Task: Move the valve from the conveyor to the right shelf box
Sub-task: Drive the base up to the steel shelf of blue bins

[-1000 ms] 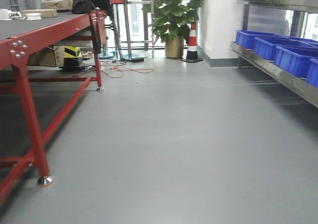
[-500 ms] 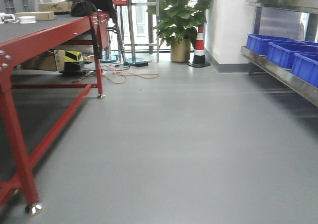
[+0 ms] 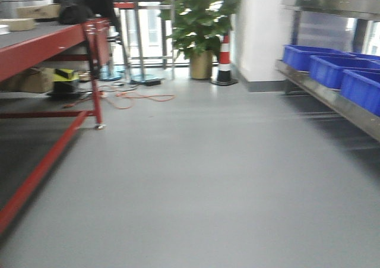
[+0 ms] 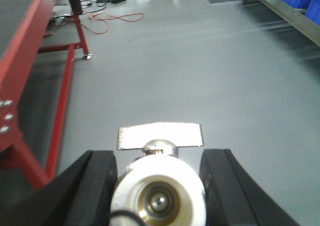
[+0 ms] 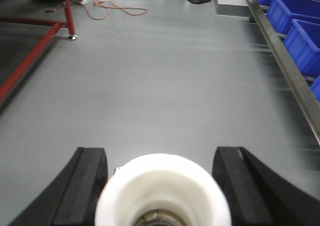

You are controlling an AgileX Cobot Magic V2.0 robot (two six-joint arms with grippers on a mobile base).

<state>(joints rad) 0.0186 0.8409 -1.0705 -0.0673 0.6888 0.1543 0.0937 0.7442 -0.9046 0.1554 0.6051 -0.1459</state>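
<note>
Grey floor (image 3: 208, 179), open aisle. The front view is motion-blurred.

- Far left: the conveyor (image 3: 41, 45), a red frame with a dark top. Cardboard boxes (image 3: 35, 10) sit on its far end.
- Right: a metal shelf (image 3: 332, 95) with a row of blue boxes (image 3: 309, 57).
- Far end: a potted plant (image 3: 199, 18) with a red-white cone (image 3: 224, 57) just to its right. An orange cable (image 3: 133, 95) lies loose on the floor near the conveyor leg.

Left hand (image 4: 159, 158):
- It is clamped on the valve (image 4: 159, 196), with black fingers (image 4: 97, 181) tight against both sides of the white base.
- The bore faces the wrist camera, with a silvery knob above it and a flat pale metal piece just beyond.
- The valve is off the conveyor and not in any box. It is held over bare floor, with the conveyor frame to its left and the shelf far right.

Right hand (image 5: 160, 156):
- It is closed around a white cylinder (image 5: 162, 186) that looks the same as the valve's base. Only the white rim and a bit of dark bore show.
- Its fingers (image 5: 87, 181) flank the cylinder, and the rim overlaps them in the picture. Actual pad contact is hidden.
- It is over bare floor too, with the shelf and blue boxes along its right.
</note>
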